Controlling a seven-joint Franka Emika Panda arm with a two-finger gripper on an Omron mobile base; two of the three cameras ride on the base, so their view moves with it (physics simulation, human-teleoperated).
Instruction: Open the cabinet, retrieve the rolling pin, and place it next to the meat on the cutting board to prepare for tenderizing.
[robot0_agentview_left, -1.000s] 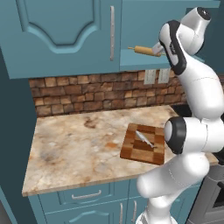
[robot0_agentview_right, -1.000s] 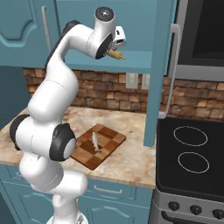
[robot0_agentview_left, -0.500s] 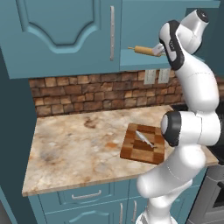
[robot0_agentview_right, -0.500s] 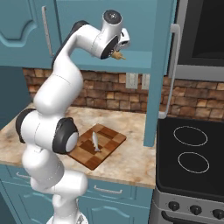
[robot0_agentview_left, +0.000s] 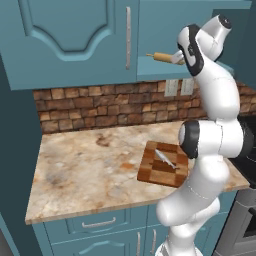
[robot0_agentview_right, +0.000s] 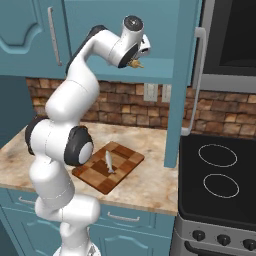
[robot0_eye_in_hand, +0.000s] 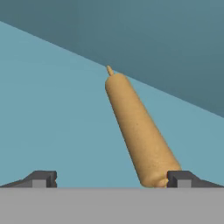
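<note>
A: Since the cabinet (robot0_agentview_right: 182, 85) door already stands swung out toward the stove, is the first step done?

B: I judge so. The right-hand door is open, edge-on in the right base view, and the shelf inside is exposed. The rolling pin (robot0_agentview_left: 162, 57) lies on that shelf, one peg handle pointing left.

A: And does the gripper (robot0_eye_in_hand: 111, 178) have it?

B: No. In the hand view the two finger tips stand as wide apart as they go, with nothing clamped between them. The pin's near end sits just beside the right-hand tip, well off the middle of the gap, and the pin runs away at a slant across the shelf floor. Whether that tip touches the wood I cannot tell.

A: So what's left?

B: Most of it, I think: centring the fingers on the pin, closing, lifting it out, and carrying it down. The cutting board (robot0_agentview_right: 125, 162) sits on the counter below, with the meat (robot0_agentview_right: 109, 161) lying on its middle and bare board on either side of it for the pin.
</note>
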